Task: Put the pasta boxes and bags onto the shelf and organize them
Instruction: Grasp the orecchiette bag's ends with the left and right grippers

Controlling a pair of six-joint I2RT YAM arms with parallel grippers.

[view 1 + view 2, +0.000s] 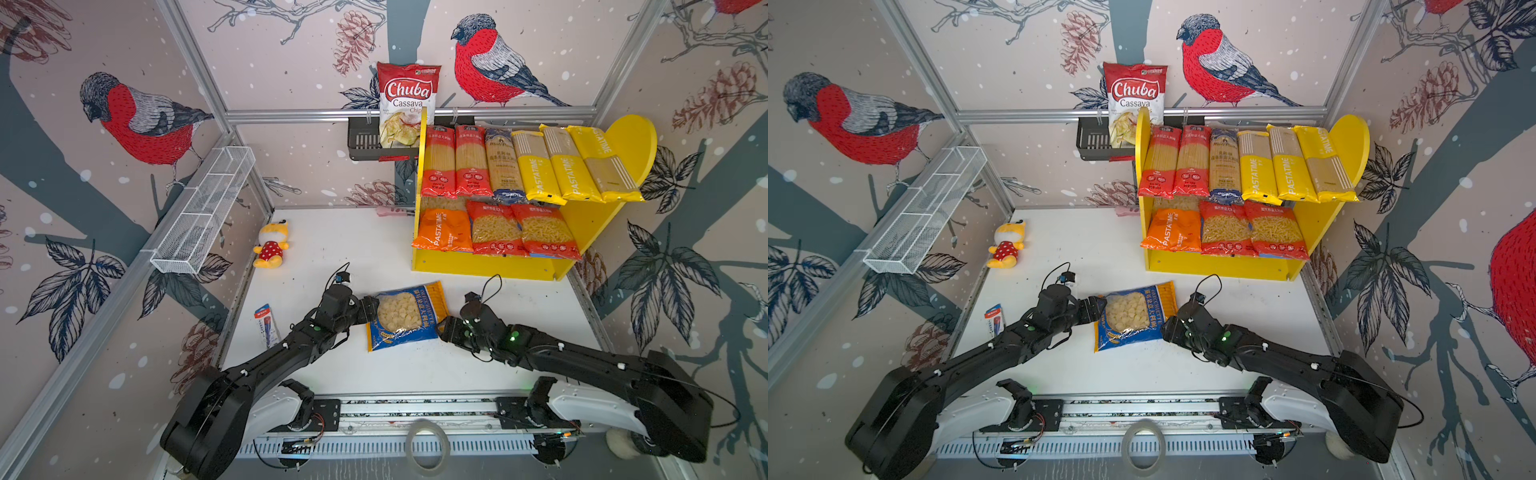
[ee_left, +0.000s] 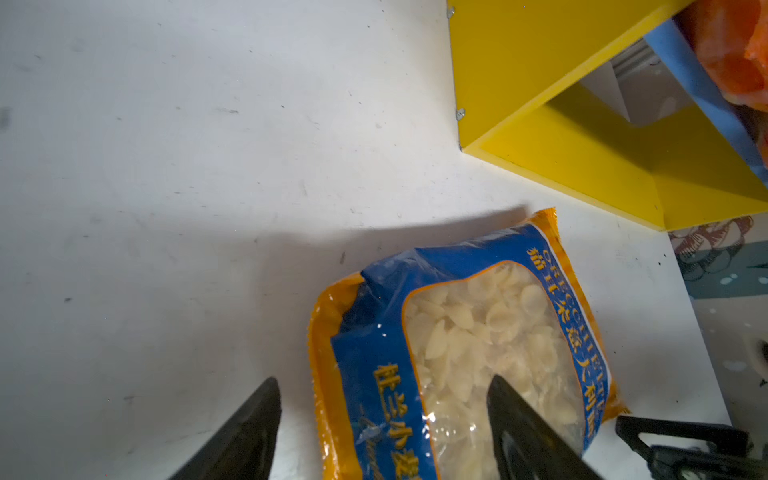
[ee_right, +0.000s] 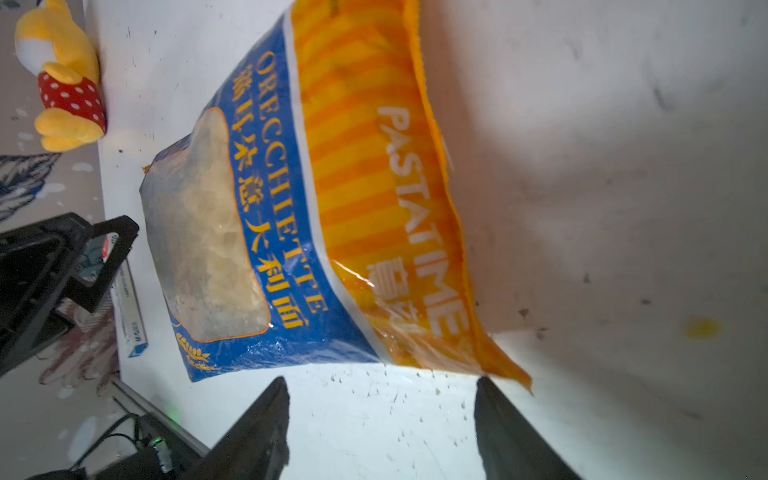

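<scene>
We are looking at the last stretch of the job. The large yellow-sided wooden shelf (image 1: 490,266) is already carrying nine packs. Six long plastic spaghetti packs (image 1: 503,166), two red, one dark-blue and three yellow, are lying side by side across its top level. Three shorter macaroni bags (image 1: 494,230), one orange and two red, are leaning in a row on the level below.

One pack is not yet shelved: a blue-and-yellow plastic bag of shell-shaped pasta (image 1: 405,318), lying flat on the white tabletop (image 1: 353,249) in front of the shelf, between our two arms. Our left gripper (image 1: 372,309) is standing wide open at one end of the bag, one finger (image 2: 528,419) over the clear window and the other beside the bag, clamping nothing. Our right gripper (image 3: 381,380) is gaping too, holding nothing, its tips just short of the bag's opposite edge.

We are judging that shelving this bag, probably on the lower level beside the red ones, is all that remains.
</scene>
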